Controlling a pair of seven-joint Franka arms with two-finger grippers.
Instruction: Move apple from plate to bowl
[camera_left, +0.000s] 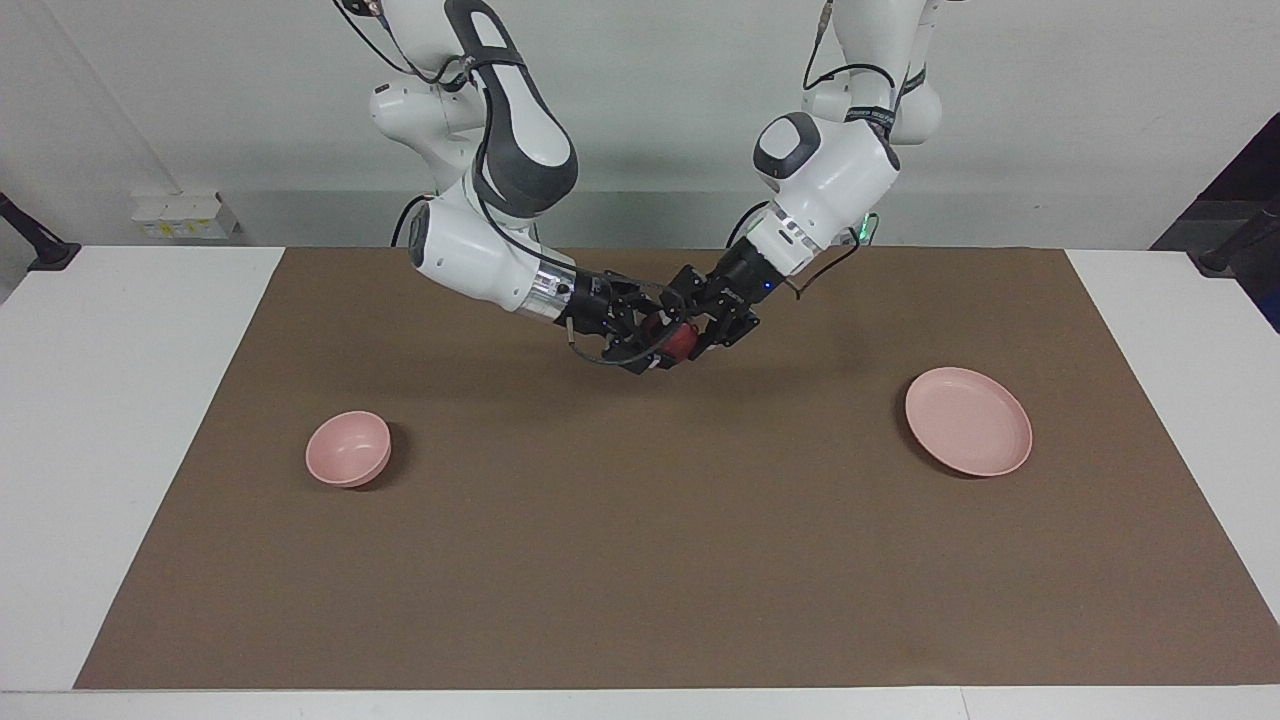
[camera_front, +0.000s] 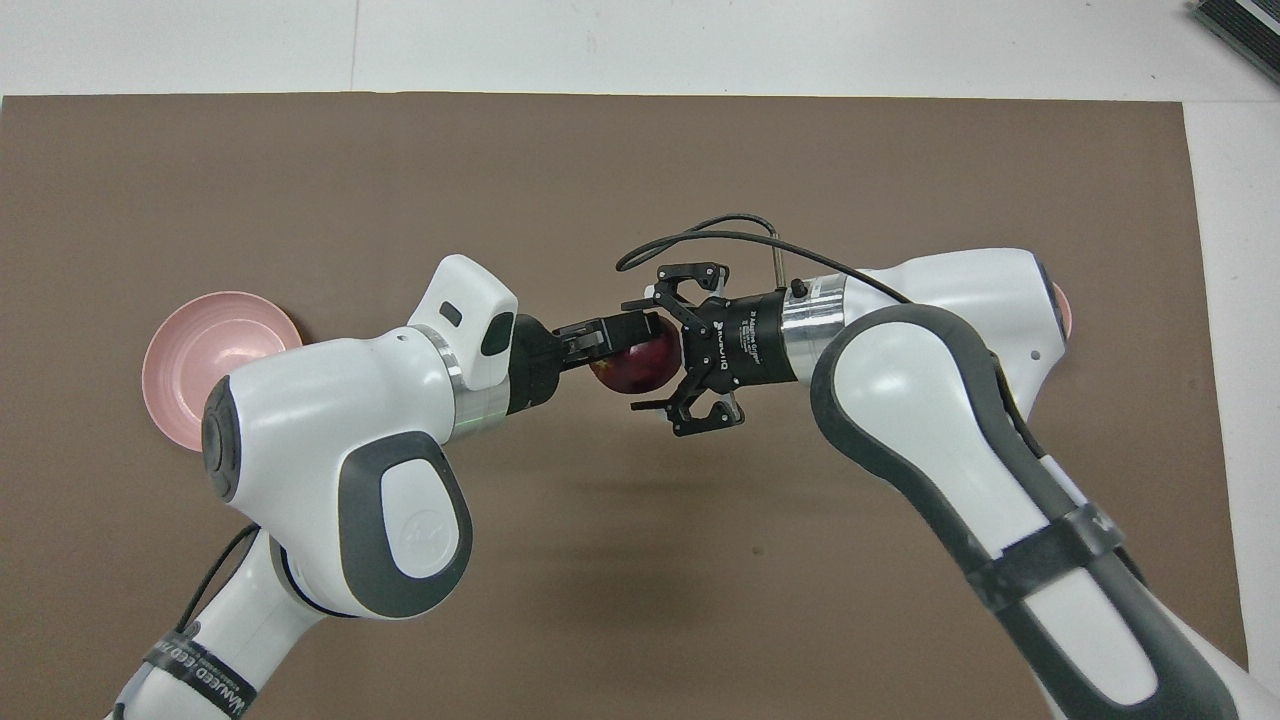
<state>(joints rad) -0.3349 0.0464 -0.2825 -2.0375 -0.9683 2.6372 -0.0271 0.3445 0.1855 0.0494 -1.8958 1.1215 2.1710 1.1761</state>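
The dark red apple (camera_left: 683, 346) (camera_front: 640, 368) hangs in the air over the middle of the brown mat. My left gripper (camera_left: 688, 333) (camera_front: 630, 345) is shut on it. My right gripper (camera_left: 658, 345) (camera_front: 650, 352) is open, with one finger on each side of the apple; I cannot tell whether they touch it. The flat pink plate (camera_left: 968, 420) (camera_front: 185, 350) lies bare toward the left arm's end, partly covered by the left arm in the overhead view. The small pink bowl (camera_left: 347, 448) sits toward the right arm's end; the overhead view shows only a sliver of the bowl (camera_front: 1064, 310).
The brown mat (camera_left: 640, 560) covers most of the white table (camera_left: 120, 400). Both arms reach inward and meet over the mat's middle, between the plate and bowl.
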